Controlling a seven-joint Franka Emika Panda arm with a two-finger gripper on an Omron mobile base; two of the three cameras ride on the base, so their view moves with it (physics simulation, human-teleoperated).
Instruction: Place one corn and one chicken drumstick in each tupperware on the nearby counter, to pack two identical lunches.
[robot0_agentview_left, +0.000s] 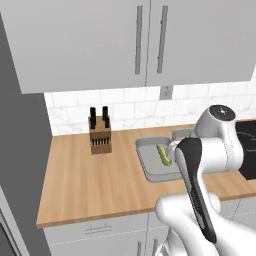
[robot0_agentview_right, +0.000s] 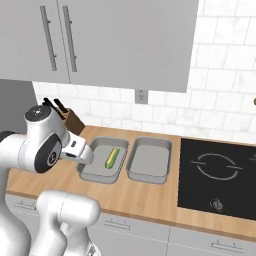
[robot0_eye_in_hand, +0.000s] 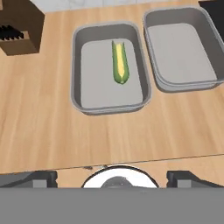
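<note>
Two grey tupperware containers stand side by side on the wood counter (robot0_eye_in_hand: 39, 127). The left tupperware (robot0_eye_in_hand: 78, 65) holds one corn (robot0_eye_in_hand: 120, 63), lying lengthwise; the same corn (robot0_agentview_right: 111, 157) (robot0_agentview_left: 163, 154) appears in both base views. The right tupperware (robot0_eye_in_hand: 183, 48) (robot0_agentview_right: 150, 159) has nothing in it. My gripper (robot0_eye_in_hand: 114, 178) hangs above the counter's near side, in front of the left tupperware (robot0_agentview_right: 102, 172). It is open, with nothing between its fingertips (robot0_eye_in_hand: 41, 177). The chicken drumstick is out of view.
A brown knife block (robot0_agentview_left: 100, 135) (robot0_eye_in_hand: 17, 26) stands on the counter left of the containers, near the tiled wall. A black cooktop (robot0_agentview_right: 217, 175) lies to the right of them. Grey wall cabinets (robot0_agentview_left: 135, 40) hang overhead. My own arm (robot0_agentview_left: 200, 180) hides part of the right tupperware in the left base view.
</note>
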